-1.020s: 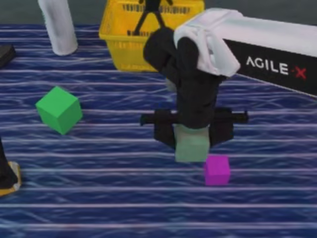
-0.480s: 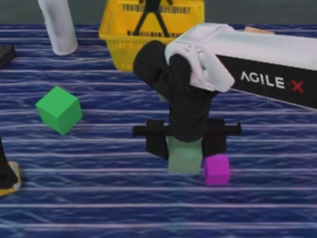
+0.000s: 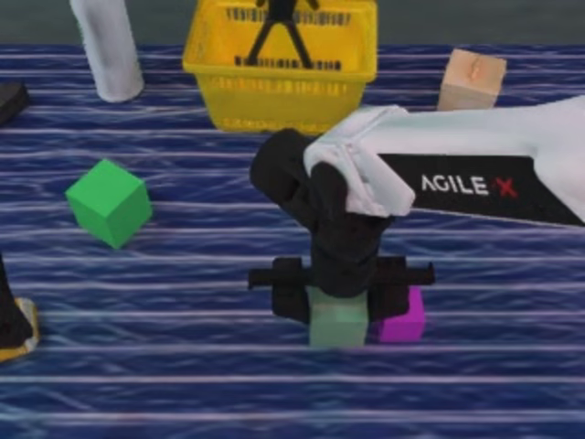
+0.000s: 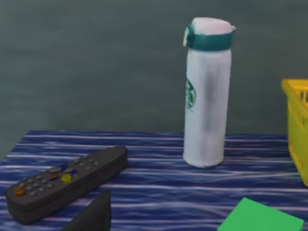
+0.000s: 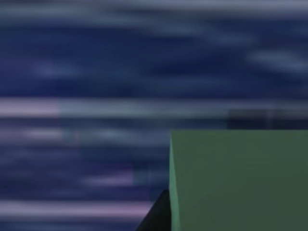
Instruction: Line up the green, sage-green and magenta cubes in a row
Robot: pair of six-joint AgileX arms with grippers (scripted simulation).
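Note:
My right gripper (image 3: 338,306) is shut on the sage-green cube (image 3: 336,325), holding it low over the cloth, and its side touches the smaller magenta cube (image 3: 407,318) on its right. One black finger (image 5: 159,216) presses against the sage-green cube (image 5: 240,183) in the right wrist view. The bright green cube (image 3: 108,201) rests alone at the left, turned at an angle; its corner (image 4: 260,219) shows in the left wrist view. My left gripper (image 3: 11,315) is parked at the left edge, open, far from the cubes.
A yellow basket (image 3: 279,101) stands at the back centre, with a white bottle (image 3: 110,55) to its left. A dark remote (image 4: 62,183) lies at the far left. A peach-tan box (image 3: 471,80) stands back right. An orange-yellow pack (image 3: 27,334) lies by my left gripper.
My right gripper has carried the sage-green cube toward the table's front edge and down, until it sits beside the magenta cube. The peach-tan box has come into view behind the arm.

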